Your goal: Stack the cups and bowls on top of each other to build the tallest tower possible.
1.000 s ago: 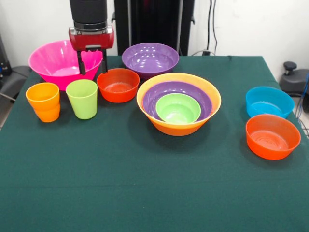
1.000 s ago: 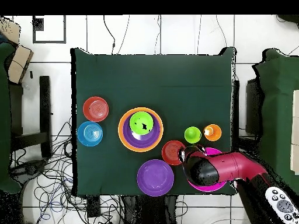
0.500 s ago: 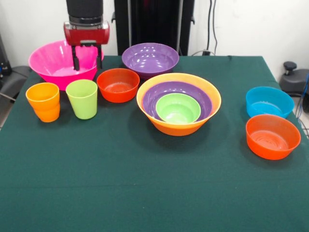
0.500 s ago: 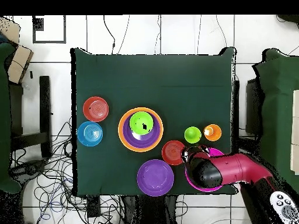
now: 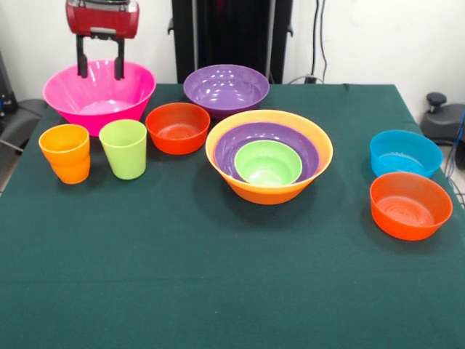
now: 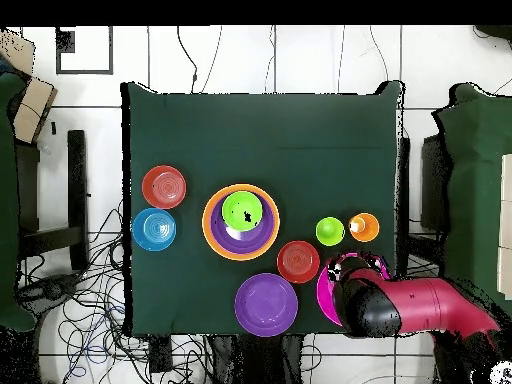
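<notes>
While no writing shows, the hand (image 5: 100, 67) hangs open, empty, above the pink bowl (image 5: 99, 95).

Cups (image 5: 94, 150) upright in front of pink bowl; bowls (image 5: 405, 186) scattered.

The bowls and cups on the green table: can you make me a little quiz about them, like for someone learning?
1. True or false: the small green bowl sits inside a purple bowl, which sits inside the yellow-orange bowl.
2. Which bowl is the pincer hanging over? A) blue bowl B) pink bowl C) red-orange bowl
3. Fill in: in the front view, two cups stand side by side, the orange cup and the ____ cup.

Key:
1. True.
2. B, the pink bowl; the pincer is open and holds nothing.
3. Green: the green cup.
</notes>
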Robot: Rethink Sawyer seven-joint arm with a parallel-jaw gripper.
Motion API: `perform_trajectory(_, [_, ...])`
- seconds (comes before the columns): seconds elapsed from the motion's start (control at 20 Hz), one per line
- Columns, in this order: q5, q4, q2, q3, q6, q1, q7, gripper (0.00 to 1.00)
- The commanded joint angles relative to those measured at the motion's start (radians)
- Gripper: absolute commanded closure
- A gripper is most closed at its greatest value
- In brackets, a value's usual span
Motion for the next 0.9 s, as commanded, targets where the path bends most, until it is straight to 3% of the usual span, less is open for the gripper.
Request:
perform_trajectory(0.05, [-0.106,0.009,0.054,-0.125,-0.056,0.130,0.139,0.00])
perform_trajectory(0.15, [-0.115,-0.054,0.101,-0.314,-0.074,0.268,0.400,0.00])
perform_trajectory(0.25, [-0.069,-0.087,0.130,-0.405,-0.061,0.331,0.516,0.00])
perform_trajectory(0.4, [0.008,-0.109,0.170,-0.490,-0.116,0.366,0.562,0.00])
perform_trajectory(0.65, [0.093,-0.095,0.176,-0.476,-0.095,0.310,0.529,0.00])
perform_trajectory(0.9, [0.080,-0.126,0.205,-0.428,-0.067,0.218,0.472,0.00])
